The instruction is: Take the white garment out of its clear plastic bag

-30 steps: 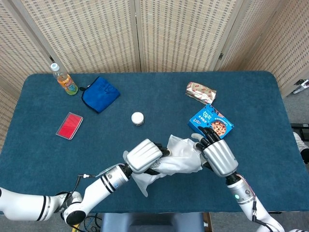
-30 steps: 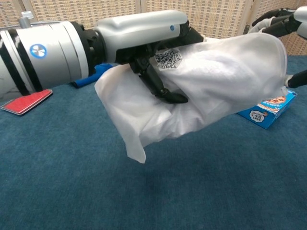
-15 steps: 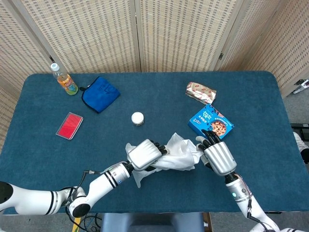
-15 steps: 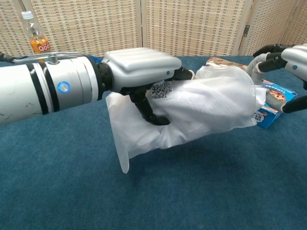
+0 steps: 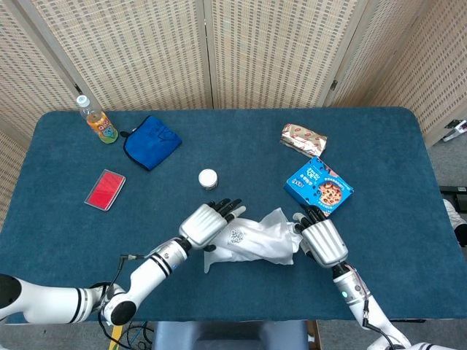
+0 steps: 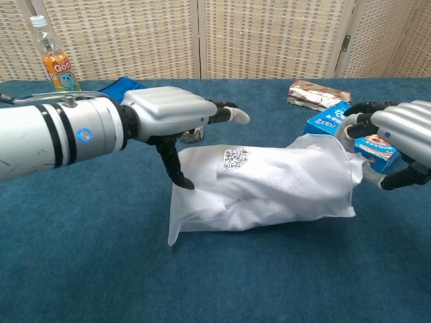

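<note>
The clear plastic bag (image 5: 252, 244) (image 6: 262, 188) with the white garment inside lies flat on the blue table, a QR label on its top. My left hand (image 5: 208, 222) (image 6: 172, 114) hovers over the bag's left end with its fingers stretched out and apart, holding nothing; its thumb points down at the bag's edge. At the bag's right end, my right hand (image 5: 321, 240) (image 6: 397, 138) has its fingers curled around the bunched plastic and grips it.
A blue cookie box (image 5: 319, 184) (image 6: 367, 138) sits just behind my right hand, a snack packet (image 5: 303, 138) beyond it. A small white jar (image 5: 208, 179) stands behind my left hand. Far left are a red card (image 5: 105, 189), a blue pouch (image 5: 151, 141) and a drink bottle (image 5: 97, 120).
The bag was held up between both hands; now it lies on the table. My left hand has let go and spread its fingers. My right hand has come down with the bag's end.
</note>
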You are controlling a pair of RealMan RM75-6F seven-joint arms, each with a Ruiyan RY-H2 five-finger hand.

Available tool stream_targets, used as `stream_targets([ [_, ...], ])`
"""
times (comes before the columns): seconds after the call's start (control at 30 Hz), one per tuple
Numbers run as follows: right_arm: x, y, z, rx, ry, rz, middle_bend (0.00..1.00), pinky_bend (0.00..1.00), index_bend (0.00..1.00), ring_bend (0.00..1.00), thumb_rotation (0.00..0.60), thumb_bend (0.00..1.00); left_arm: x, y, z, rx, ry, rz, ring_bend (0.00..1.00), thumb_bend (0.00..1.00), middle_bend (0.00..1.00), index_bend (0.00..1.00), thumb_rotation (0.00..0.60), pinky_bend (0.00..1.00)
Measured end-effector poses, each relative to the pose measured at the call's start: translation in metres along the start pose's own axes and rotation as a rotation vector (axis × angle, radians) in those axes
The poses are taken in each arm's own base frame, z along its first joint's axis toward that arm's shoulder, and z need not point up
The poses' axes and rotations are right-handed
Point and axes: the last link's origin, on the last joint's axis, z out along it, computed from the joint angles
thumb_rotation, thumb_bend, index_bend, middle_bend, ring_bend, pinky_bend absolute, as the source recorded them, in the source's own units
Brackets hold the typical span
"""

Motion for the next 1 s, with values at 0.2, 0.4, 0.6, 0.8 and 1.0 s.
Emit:
stream_targets([
  [0.2, 0.002, 0.002, -0.002, -0.006, -0.005, 0.011, 0.31, 0.19, 0.67, 0.1, 0.6, 0.52, 0.005, -0.02, -0.027, 0.022, -0.011, 0.033, 0.14, 0.1, 0.01, 0.02, 0.6, 0.29],
  [0.4, 0.003, 0.005, -0.003, -0.012, -0.009, 0.017, 0.31, 0.19, 0.67, 0.1, 0.6, 0.52, 0.007, -0.025, -0.046, -0.052, 0.056, 0.119, 0.25, 0.1, 0.18, 0.18, 0.6, 0.3],
  [0.6, 0.004, 0.005, -0.002, -0.008, -0.015, 0.018, 0.31, 0.19, 0.67, 0.1, 0.6, 0.52, 0.006, -0.036, -0.069, -0.177, 0.158, 0.205, 0.33, 0.1, 0.31, 0.22, 0.6, 0.37],
  [0.8, 0.003, 0.003, -0.002, -0.004, -0.018, 0.021, 0.31, 0.19, 0.67, 0.1, 0.6, 0.52, -0.001, -0.058, -0.089, -0.318, 0.249, 0.233, 0.41, 0.1, 0.41, 0.22, 0.6, 0.49],
  [1.0, 0.004, 0.002, -0.002, -0.003, -0.021, 0.019, 0.31, 0.19, 0.67, 0.1, 0.6, 0.52, -0.012, -0.06, -0.102, -0.469, 0.295, 0.296, 0.48, 0.1, 0.5, 0.21, 0.6, 0.59],
])
